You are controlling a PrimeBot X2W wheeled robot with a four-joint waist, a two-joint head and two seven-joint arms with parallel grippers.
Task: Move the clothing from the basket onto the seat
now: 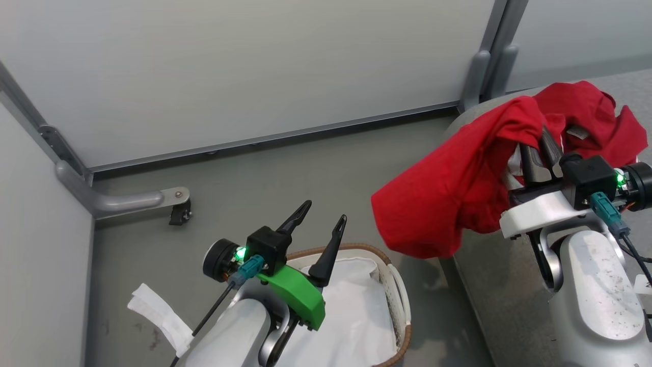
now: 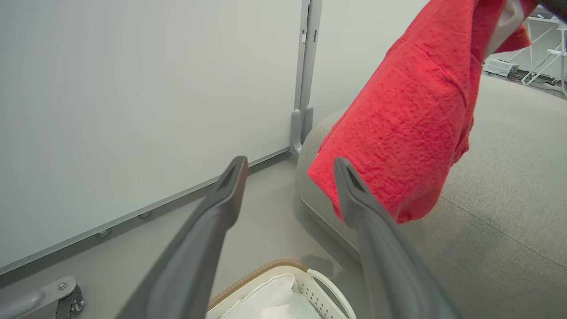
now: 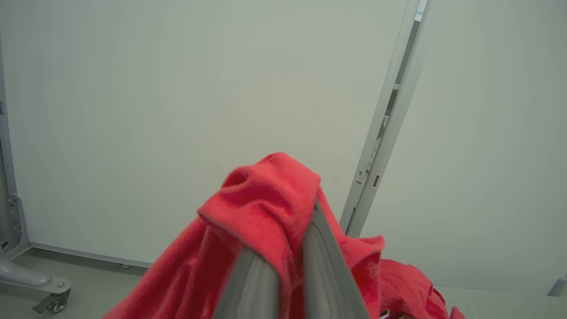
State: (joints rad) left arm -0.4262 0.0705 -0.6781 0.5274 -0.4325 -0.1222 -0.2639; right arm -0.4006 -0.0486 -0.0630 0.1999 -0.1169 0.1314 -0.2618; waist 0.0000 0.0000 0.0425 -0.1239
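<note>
A red piece of clothing [image 1: 448, 193] hangs draped over my right gripper [image 1: 537, 145], which is shut on it at the seat's [image 1: 499, 295] far corner. The gripper's tips are buried in the fabric [image 3: 266, 199]. More red clothing [image 1: 591, 107] lies heaped on the seat just behind it, with a bit of white showing. My left gripper [image 1: 326, 211] stands open above the basket [image 1: 351, 248], holding nothing. The basket shows its white liner [image 1: 351, 311]. In the left wrist view the hanging clothing [image 2: 407, 124] dangles over the seat's [image 2: 509, 190] rounded edge, beyond the open gripper [image 2: 290, 170].
White partition walls stand close behind and to the left. A metal foot with a caster [image 1: 178, 209] juts onto the grey floor at the left. A pale strip [image 1: 158, 316] hangs off my left forearm. A grey post [image 1: 479, 76] rises by the seat's far corner.
</note>
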